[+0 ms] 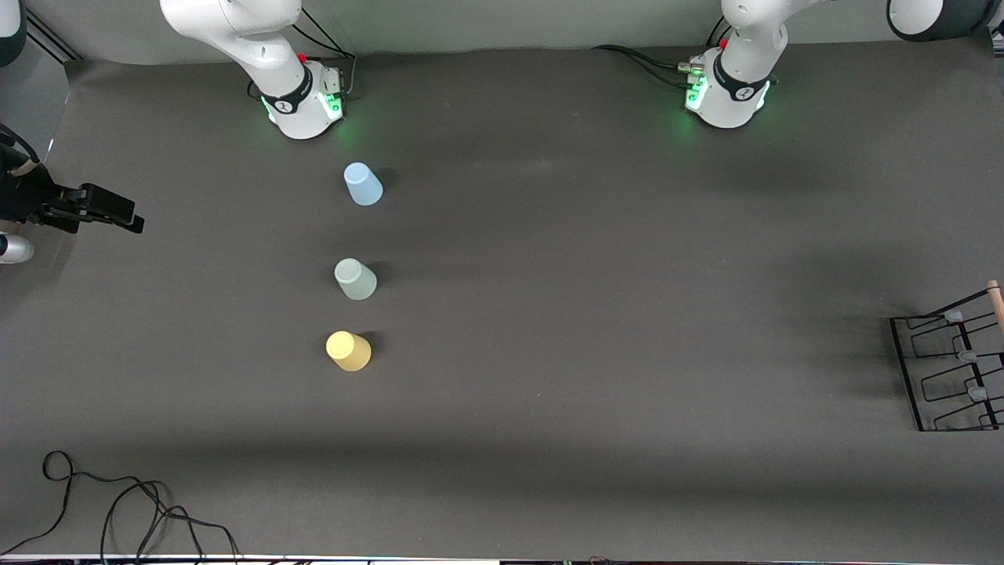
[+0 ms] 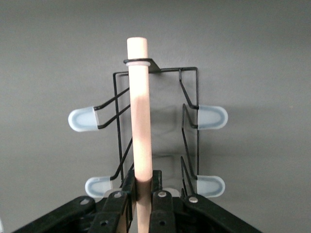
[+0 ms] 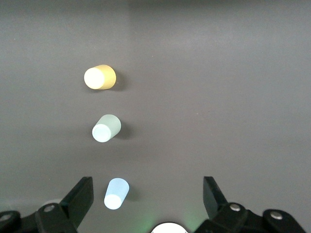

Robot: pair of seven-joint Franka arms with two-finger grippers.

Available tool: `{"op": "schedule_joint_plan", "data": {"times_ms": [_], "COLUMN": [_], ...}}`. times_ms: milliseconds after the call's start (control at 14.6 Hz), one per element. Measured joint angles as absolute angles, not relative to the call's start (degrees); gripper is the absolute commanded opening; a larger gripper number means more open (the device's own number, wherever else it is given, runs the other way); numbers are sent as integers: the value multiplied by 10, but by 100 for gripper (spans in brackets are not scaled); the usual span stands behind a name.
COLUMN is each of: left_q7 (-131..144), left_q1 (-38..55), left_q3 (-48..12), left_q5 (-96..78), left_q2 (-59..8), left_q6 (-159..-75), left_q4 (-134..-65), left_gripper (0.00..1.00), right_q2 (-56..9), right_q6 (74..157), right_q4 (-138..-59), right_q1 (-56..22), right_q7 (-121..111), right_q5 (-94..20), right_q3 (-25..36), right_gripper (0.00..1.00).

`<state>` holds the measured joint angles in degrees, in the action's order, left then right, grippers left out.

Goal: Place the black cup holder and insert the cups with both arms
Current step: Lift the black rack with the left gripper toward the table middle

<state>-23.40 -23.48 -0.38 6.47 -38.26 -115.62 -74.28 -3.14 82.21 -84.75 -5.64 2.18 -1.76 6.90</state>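
Black wire and pale wood: the black cup holder [image 1: 949, 365] sits at the left arm's end of the table, partly cut off by the front view's edge, its grey-blue pegs [image 2: 85, 119] sticking out to both sides. My left gripper [image 2: 144, 196] is pinched tight on the holder's wooden rod handle [image 2: 138, 116], a black finger [image 2: 159, 204] pressed against each side of the rod's lower part.

The three cups stand upside down in a row toward the right arm's end, well apart from the holder: the blue cup [image 1: 363, 184] closest to the right arm's base [image 1: 304, 102], the green cup [image 1: 356, 279] in the middle, the yellow cup [image 1: 348, 351] nearest the front camera.

My right gripper [image 3: 148, 201] hangs above the table with its fingers [image 3: 80, 199] spread wide around nothing, waiting, with the row of cups below it
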Motion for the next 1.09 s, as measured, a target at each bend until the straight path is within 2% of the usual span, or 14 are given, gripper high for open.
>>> {"op": "schedule_joint_plan", "data": {"times_ms": [137,547,752,1093], "left_q7": [-234,-142,-80,29], "left_q1": [-224,-106,-35,83], "left_q3": [-6,-11,-13,-15], "left_q5": [65,65,58,14], "left_q2": [-368,-288,-284,-285], "left_q6": [-1129,-937,-904,-900], "left_q4": [-729,-708,-710,-730], "left_gripper": [0,0,0,0], "right_q2": [-31,-31,-31,-31], "right_q6": [822,822,822,822], "right_q4": [-847,-847,-847,-847], "right_q1": [-56,-56,-56,-56], "right_q7": [22,22,22,22], "right_q5": [-18,-18,-18,-18], "right_q3": [69,69,69,70], "right_gripper": [100,100,100,100]}}
